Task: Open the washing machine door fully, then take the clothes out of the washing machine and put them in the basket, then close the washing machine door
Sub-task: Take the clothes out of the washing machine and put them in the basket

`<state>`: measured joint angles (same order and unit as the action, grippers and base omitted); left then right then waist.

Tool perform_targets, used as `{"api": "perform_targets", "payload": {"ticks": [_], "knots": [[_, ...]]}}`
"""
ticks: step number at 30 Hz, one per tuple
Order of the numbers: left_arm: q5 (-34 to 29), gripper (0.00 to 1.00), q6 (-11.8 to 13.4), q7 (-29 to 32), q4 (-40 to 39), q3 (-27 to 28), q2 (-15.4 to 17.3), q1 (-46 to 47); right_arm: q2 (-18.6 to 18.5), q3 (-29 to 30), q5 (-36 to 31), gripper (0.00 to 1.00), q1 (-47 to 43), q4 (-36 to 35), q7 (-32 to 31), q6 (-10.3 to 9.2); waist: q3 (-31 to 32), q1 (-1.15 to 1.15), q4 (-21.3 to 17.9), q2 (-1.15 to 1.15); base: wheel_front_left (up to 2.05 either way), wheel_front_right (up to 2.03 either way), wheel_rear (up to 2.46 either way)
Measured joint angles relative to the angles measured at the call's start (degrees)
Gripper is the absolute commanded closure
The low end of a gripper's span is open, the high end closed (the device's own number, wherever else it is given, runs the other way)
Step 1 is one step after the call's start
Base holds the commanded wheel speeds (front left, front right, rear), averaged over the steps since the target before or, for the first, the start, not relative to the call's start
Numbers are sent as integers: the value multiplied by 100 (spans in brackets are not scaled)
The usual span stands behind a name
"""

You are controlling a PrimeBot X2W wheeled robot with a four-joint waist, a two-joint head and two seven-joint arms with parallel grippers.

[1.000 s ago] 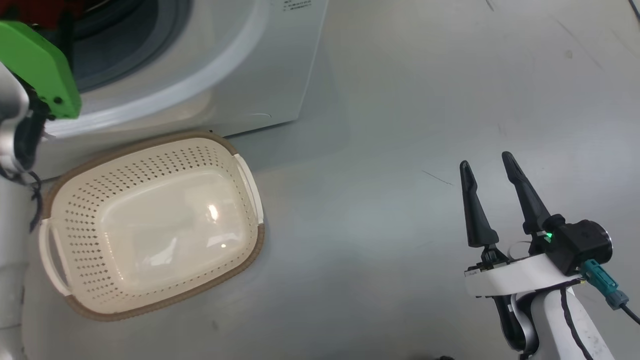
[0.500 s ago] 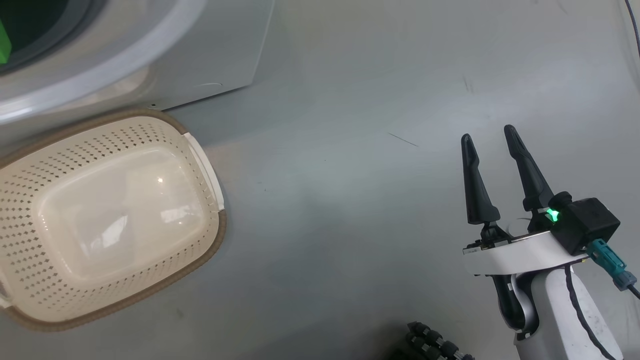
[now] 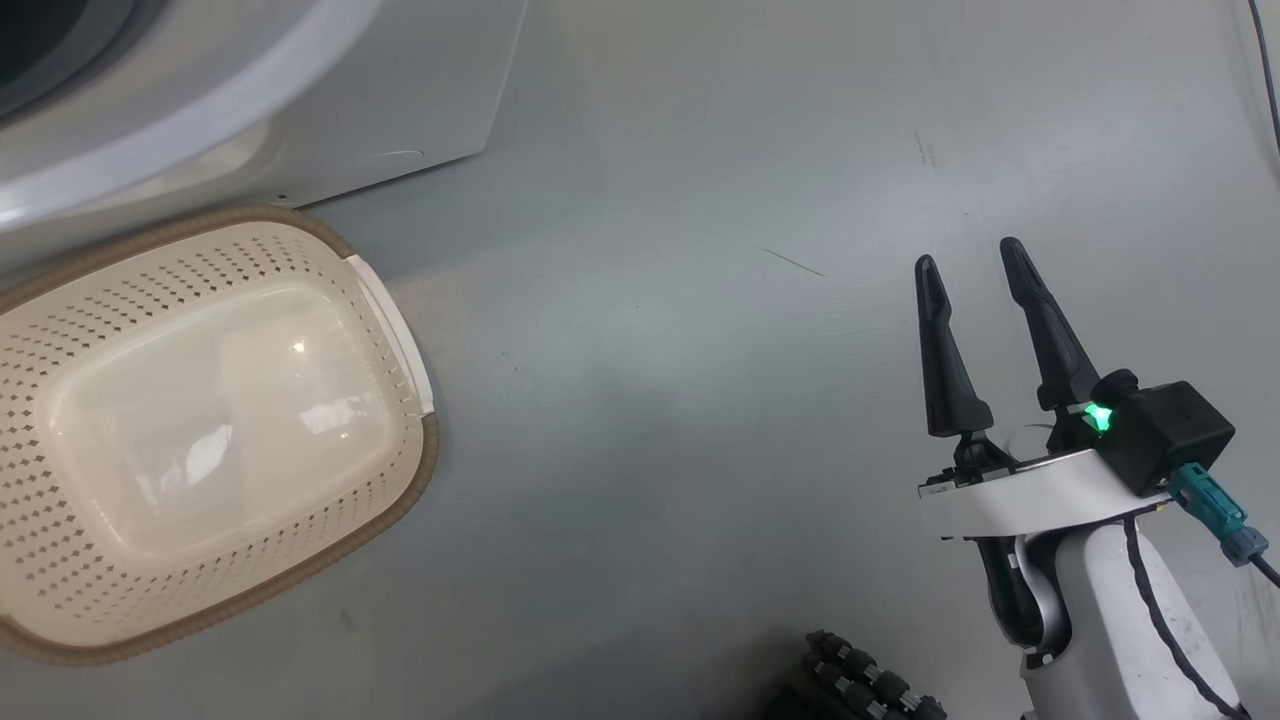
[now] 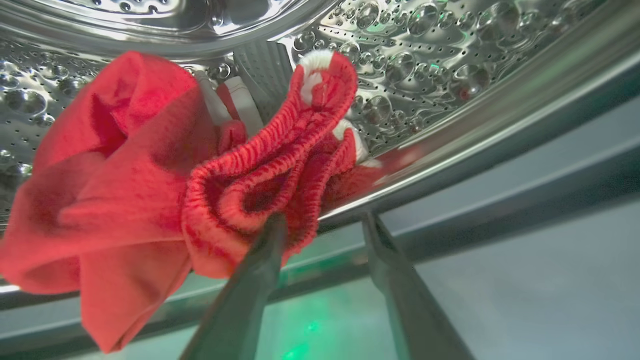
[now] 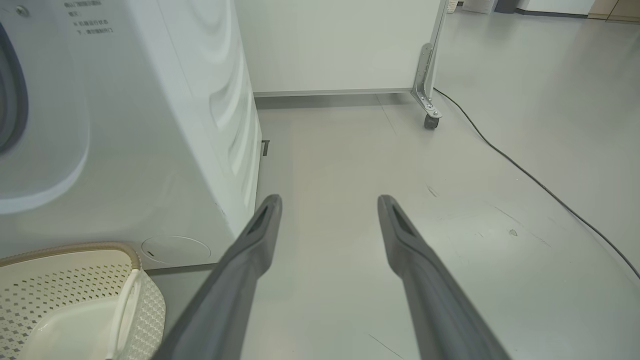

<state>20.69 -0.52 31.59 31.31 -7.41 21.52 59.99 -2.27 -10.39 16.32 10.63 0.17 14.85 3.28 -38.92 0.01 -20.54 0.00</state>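
Fingers point(image 4: 250, 290): four, long, dark, tapered, two per gripper. Left gripper point(image 4: 322, 220): pair spread at the mouth of the washing machine point(image 3: 400, 90), one tip touching a ribbed hem of the clothes point(image 4: 125, 165), the other clear of it. Clothes: one soft red bundle with white patches, garment count indeterminate, lying at the lip of the machine's dimpled, perforated steel drum point(image 4: 425, 50). Basket point(image 3: 420, 470): one, cream perforated plastic, rounded, brown woven-look rim, just before the machine's base. Right gripper point(image 3: 968, 255): pair spread, right of the machine, above smooth grey floor point(image 3: 700, 400).
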Motion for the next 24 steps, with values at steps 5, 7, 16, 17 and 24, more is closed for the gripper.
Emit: {"api": "perform_targets", "payload": {"ticks": [5, 7, 16, 17, 24], "knots": [[-176, 100, 100, -100, 137, -30, 59, 70, 0, -12, 74, 0, 69, 10, 0, -44, -9, 0, 6, 0, 0, 0, 0], [-199, 100, 131, -148, 174, -34, 75, 110, 0, -12, 79, 0, 69, 13, 0, -46, -14, 0, 10, 0, 0, 0, 0], [-264, 100, 132, -509, 205, -97, 45, 225, 2, 56, 86, 0, 88, 13, 0, -101, -18, 0, 72, 0, 0, 0, 0], [-264, 100, 131, -569, 207, -115, 9, 242, -1, 91, 83, 0, 90, 13, 0, -101, -15, 0, 94, 0, 0, 0, 0], [-266, 100, 131, -1061, 104, -147, -91, 354, -1, 148, 67, 0, 108, 12, 0, -100, 6, 0, 262, 0, 0, 0, 0]]}}
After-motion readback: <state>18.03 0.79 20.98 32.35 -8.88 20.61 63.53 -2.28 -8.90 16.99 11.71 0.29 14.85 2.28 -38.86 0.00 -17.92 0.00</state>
